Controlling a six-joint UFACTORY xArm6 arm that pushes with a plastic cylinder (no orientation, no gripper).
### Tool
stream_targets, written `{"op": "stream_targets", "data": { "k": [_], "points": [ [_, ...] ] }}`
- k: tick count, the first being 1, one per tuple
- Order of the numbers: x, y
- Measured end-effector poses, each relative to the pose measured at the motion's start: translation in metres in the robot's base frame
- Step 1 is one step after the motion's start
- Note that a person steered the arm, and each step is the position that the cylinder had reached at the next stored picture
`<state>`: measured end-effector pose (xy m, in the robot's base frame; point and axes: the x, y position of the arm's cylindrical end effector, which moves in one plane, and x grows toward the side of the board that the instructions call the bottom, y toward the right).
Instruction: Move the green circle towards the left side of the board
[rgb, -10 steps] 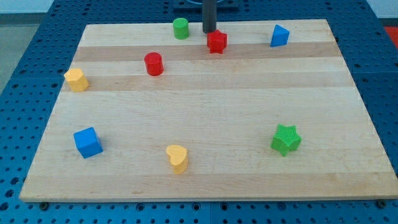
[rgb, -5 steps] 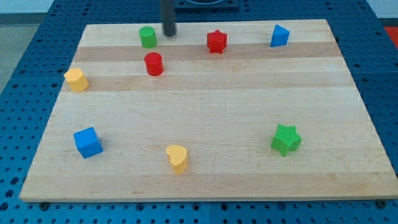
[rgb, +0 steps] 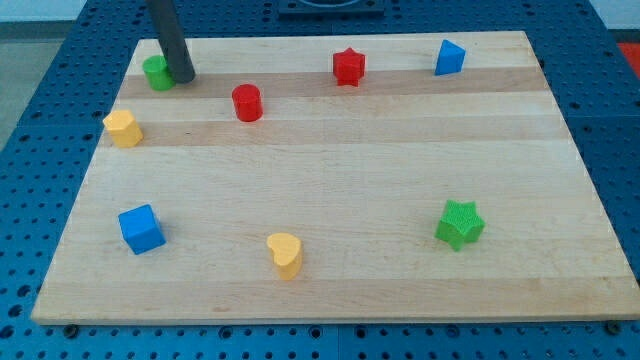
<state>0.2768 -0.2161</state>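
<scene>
The green circle (rgb: 155, 72) sits near the board's top left corner, partly hidden by the dark rod. My tip (rgb: 183, 75) rests right against the green circle's right side. The red circle (rgb: 246, 102) stands to the right of and below my tip.
A yellow block (rgb: 123, 128) lies near the left edge. A blue cube (rgb: 141, 228) and a yellow heart (rgb: 285, 254) lie near the bottom. A green star (rgb: 460, 223) is at lower right. A red star (rgb: 348, 66) and a blue block (rgb: 450, 57) are along the top.
My tip has swept left along the top of the board and pushed the green circle from top centre to near the top left corner. The other blocks have not moved.
</scene>
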Motion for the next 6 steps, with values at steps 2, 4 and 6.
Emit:
{"op": "stream_targets", "data": {
  "k": [2,4,6],
  "points": [
    [-0.013,0.081],
    [-0.056,0.192],
    [-0.077,0.315]
  ]
}}
